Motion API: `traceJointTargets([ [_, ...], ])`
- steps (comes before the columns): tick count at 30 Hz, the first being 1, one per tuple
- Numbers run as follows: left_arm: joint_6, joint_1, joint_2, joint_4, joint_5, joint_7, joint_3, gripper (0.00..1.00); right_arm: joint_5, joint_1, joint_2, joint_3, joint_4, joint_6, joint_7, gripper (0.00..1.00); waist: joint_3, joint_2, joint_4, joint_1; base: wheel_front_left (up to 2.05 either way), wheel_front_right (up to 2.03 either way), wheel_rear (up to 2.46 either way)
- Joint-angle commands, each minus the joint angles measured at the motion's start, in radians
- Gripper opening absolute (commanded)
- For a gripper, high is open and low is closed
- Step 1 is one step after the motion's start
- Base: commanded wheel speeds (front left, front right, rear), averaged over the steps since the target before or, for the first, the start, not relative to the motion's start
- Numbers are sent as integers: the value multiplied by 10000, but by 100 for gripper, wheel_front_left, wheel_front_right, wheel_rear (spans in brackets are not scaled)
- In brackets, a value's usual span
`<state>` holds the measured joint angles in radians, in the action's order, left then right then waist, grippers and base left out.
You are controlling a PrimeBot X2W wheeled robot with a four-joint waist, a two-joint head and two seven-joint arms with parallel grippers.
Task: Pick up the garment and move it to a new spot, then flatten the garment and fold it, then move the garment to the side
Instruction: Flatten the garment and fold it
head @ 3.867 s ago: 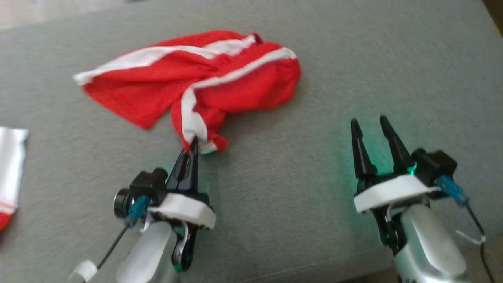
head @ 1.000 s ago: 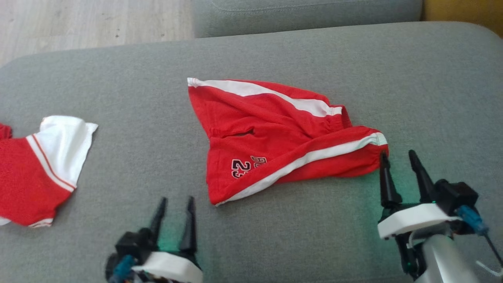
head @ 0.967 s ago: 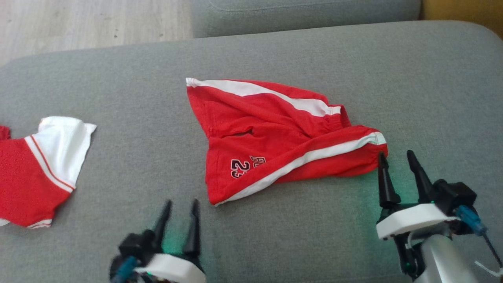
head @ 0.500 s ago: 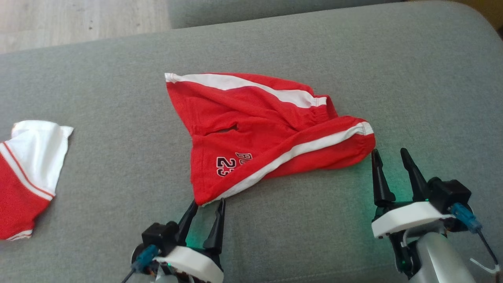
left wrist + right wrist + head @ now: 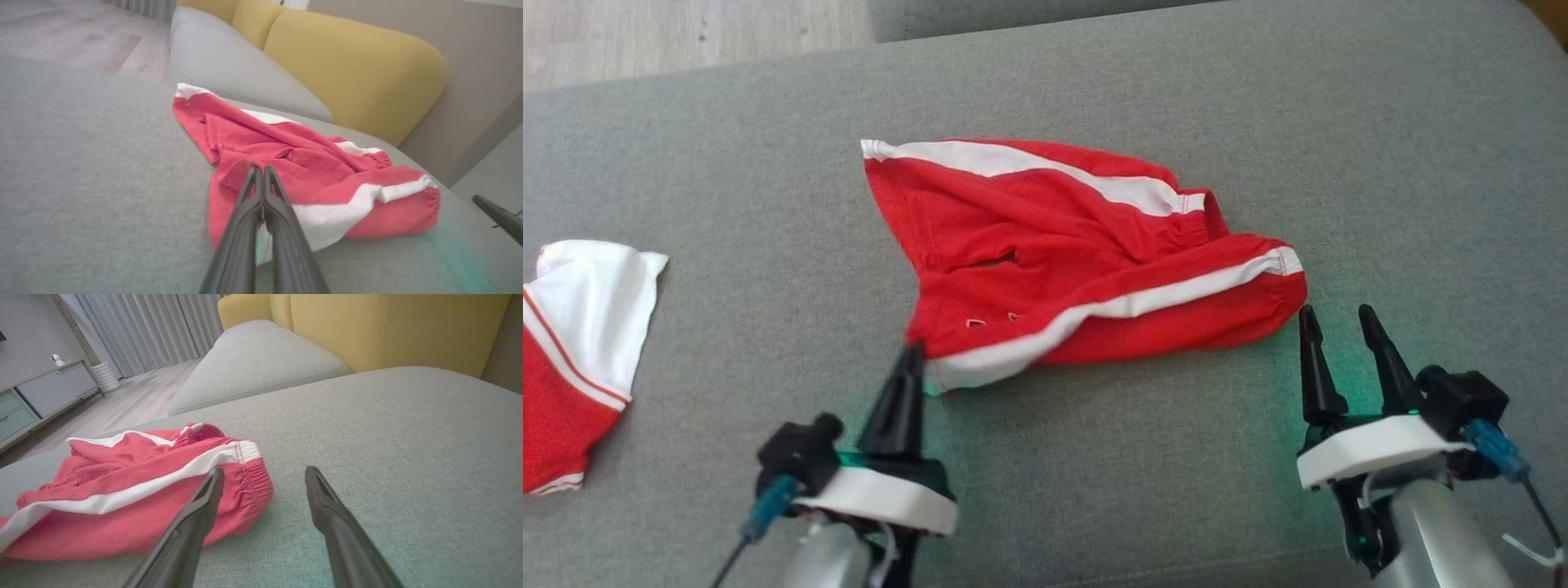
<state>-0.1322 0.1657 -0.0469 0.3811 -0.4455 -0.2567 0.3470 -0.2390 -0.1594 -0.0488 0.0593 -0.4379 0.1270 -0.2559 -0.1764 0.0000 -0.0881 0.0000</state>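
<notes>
A: left gripper (image 5: 912,359) is now pinching the near-left leg corner of the red shorts (image 5: 1078,245). Half a second back it was gaping just short of that hem.
B: and that corner is curling over. The number print that was facing up is mostly hidden now (rolled under, I'm guessing).
A: right gripper (image 5: 1337,320) is sitting spread, holding nothing, just beside the waistband end, same as a second ago.
B: so the shorts are lying mid-cushion on the grey sofa seat (image 5: 1380,147), rumpled. I'm reading this as the flattening step starting: left is getting a hold to draw the leg out, and right is likely needing the waistband next.
A: left wrist view is showing both fingers (image 5: 245,228) pressed together over the white stripe, with cloth bunching around them. Head view is hiding that behind the finger.
B: right wrist view is giving the waistband end close up: one finger right at the elastic (touching or not, I can't tell), the other over bare cushion. Head view is adding the second red-and-white garment (image 5: 580,327), lying well apart at far left.
</notes>
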Motion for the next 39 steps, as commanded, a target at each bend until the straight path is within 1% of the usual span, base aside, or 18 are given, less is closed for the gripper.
traceJointTargets([
  [1, 17, 451, -33, -212, 186, -51, -590, 0, -67, -489, -15, 268, 267, 37, -59, 100, -33, 0, -14, 0, 0, 0, 0],
  [5, 132, 809, -33, 654, 718, -51, -1527, 0, -182, -661, -15, 524, 242, 37, -59, 100, -92, 0, -175, 0, 0, 0, 0],
  [8, 366, 1453, -33, 1935, 1166, -51, -2036, 0, -281, -745, -15, 794, 222, 37, -59, 100, -39, 0, -387, 0, 0, 0, 0],
  [9, 472, 1539, -33, 2082, 1245, -51, -2140, 14, -289, -738, -15, 814, 227, 37, -59, 100, 8, 0, -421, 0, 0, 0, 0],
  [10, 586, 1584, -33, 2206, 1339, -51, -2221, 42, -288, -721, -15, 814, 263, 37, -59, 100, 44, 0, -446, 0, 0, 0, 0],
  [11, 688, 1602, -33, 2226, 1410, -51, -2316, 100, -275, -700, -15, 807, 320, 37, -59, 100, 92, 0, -467, 0, 0, 0, 0],
  [15, 1181, 1216, -33, 1785, 1825, -51, -2787, 100, -132, -563, -15, 720, 622, 37, -59, 100, 330, 0, -466, 0, 0, 0, 0],
  [18, 1376, 604, -33, 1208, 2068, -51, -2994, 100, 52, -456, -15, 710, 830, 37, -59, 100, 554, 0, -388, 0, 0, 0, 0],
  [19, 1376, 604, -33, 1208, 2068, -51, -2994, 100, 52, -456, -15, 710, 830, 37, -59, 100, 554, 0, -388, 0, 0, 0, 0],
  [25, 1533, -746, -33, 193, 2444, -51, -3230, 100, 287, -149, -15, 608, 1001, 37, -59, 100, 1060, 0, -103, 0, 0, 0, 0],
  [29, 1527, -1323, -33, 95, 2634, -51, -3151, 100, 538, 116, -15, 743, 746, 37, -59, 100, 1380, 0, 86, 0, 0, 0, 0],
  [33, 1464, -1489, -33, 139, 2712, -51, -3078, 100, 595, 205, -15, 963, 439, 37, -59, 100, 1497, 0, 184, 0, 0, 0, 0],
  [39, 1398, -1442, -33, 244, 2744, -51, -2821, 100, 624, 87, -15, 1029, 225, 37, -59, 100, 1502, 0, 280, 0, 0, 0, 0],
])
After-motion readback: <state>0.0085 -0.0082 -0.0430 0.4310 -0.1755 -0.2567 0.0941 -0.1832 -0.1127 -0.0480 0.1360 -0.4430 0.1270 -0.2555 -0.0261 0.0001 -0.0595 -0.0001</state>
